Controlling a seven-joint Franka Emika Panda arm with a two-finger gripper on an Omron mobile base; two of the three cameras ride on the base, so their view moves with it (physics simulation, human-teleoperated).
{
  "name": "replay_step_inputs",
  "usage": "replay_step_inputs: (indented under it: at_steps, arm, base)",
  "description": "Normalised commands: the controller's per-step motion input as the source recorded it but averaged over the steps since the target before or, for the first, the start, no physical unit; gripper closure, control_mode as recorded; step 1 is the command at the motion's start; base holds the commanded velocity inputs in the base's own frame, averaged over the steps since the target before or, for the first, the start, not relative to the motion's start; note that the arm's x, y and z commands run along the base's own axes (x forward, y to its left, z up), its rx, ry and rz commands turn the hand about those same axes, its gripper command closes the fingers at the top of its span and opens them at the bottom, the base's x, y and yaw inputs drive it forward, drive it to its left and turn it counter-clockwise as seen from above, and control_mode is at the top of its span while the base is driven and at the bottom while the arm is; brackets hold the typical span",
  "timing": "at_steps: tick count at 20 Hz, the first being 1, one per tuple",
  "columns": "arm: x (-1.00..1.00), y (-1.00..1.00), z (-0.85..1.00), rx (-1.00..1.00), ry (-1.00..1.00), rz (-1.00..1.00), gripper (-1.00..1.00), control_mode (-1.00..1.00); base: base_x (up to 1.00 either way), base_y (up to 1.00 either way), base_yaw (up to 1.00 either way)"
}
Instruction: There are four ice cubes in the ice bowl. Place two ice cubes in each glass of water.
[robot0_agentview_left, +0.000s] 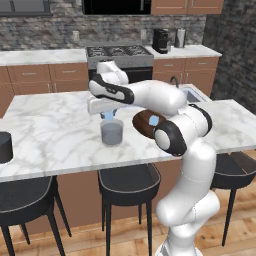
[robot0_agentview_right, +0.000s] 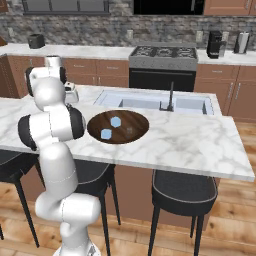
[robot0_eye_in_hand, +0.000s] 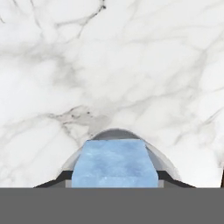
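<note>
The claw (robot0_agentview_left: 107, 114) hangs right above the see-through grey glass (robot0_agentview_left: 111, 132), and it is pinching an ice cube (robot0_eye_in_hand: 114, 162) between its tips: from the hand view that pale blue block sits square in the jaws, with the curved rim of the glass peeking out just behind it. Looks lined up, but only just. The rim shows off toward one edge of the cube rather than ringing it, so if the jaws let go now, my worry is the cube clips the lip and skitters off across the marble counter (robot0_agentview_left: 55, 125).

Out from the claw, on the side toward the arm's elbow, sits the ice bowl (robot0_agentview_right: 118, 126), near the glass but not touching it. Two ice cubes (robot0_agentview_right: 106, 133) lie in it, just beside each other. I cannot tell whether the glass already has a cube in its water.

Far off on the other side, well apart from the claw, the dark glass (robot0_agentview_left: 4, 147) stands at the counter's end. That is a long swing away, so carrying the cubes there risks a slip on the way.

One more risk: the claw hangs close over the glass, so dipping lower could nudge it and tip the water.
</note>
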Motion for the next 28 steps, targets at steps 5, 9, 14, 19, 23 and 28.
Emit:
replay_step_inputs:
  at_steps: [5, 9, 14, 19, 23, 28]
  arm:
    - [0.13, 0.01, -0.16, 0.00, -0.10, 0.00, 1.00, -1.00]
    - [0.02, 0.00, -0.16, 0.00, -0.08, 0.00, 1.00, -1.00]
    - [0.00, 0.00, -0.10, 0.00, -0.06, 0.00, 1.00, -1.00]
    - [-0.19, 0.00, -0.03, 0.00, -0.03, 0.00, 1.00, -1.00]
    - [-0.19, -0.08, 0.00, 0.00, -0.01, 0.00, 1.00, -1.00]
    - [-0.11, -0.26, 0.00, 0.00, -0.02, 0.00, 1.00, -1.00]
  base:
    - [0.00, 0.00, 0.00]
    - [0.00, 0.00, 0.00]
    - [0.00, 0.00, 0.00]
    - [0.00, 0.00, 0.00]
    - [0.00, 0.00, 0.00]
    - [0.00, 0.00, 0.00]
